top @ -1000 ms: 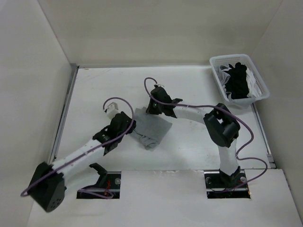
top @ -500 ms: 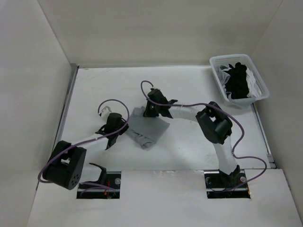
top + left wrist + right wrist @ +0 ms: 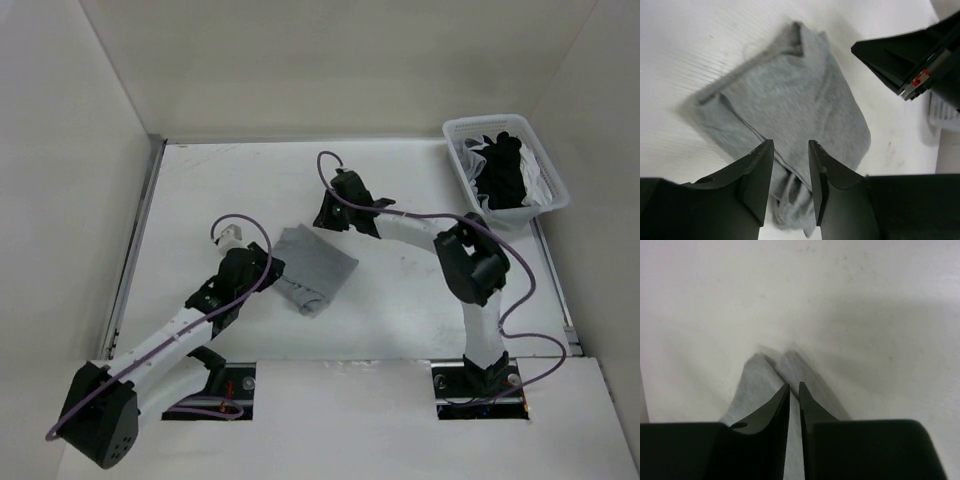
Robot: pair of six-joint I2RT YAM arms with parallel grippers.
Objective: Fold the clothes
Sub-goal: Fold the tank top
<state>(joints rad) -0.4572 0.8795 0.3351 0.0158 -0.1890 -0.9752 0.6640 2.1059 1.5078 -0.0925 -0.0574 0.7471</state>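
The clothes (image 3: 318, 264) are a light-grey garment lying folded into a small rough rectangle mid-table, with a bunched end toward the near side. My left gripper (image 3: 272, 268) sits at its left edge. In the left wrist view, the left gripper (image 3: 790, 148) is open above the clothes (image 3: 790, 100), with grey fabric showing through the gap and nothing pinched. My right gripper (image 3: 326, 220) hovers just beyond the garment's far corner. In the right wrist view, the right gripper (image 3: 794, 385) is open by a narrow slit, empty, with the clothes (image 3: 757, 377) beyond its tips.
A white slatted basket (image 3: 460, 135) holding dark and white garments stands at the back right corner. White walls enclose the table on the left, back and right. The right arm's black wrist (image 3: 910, 55) shows beyond the garment in the left wrist view.
Both grippers have opened and let go of the fabric. The right gripper moved toward the far side, off the garment. The left arm shifted and the garment lies flatter.
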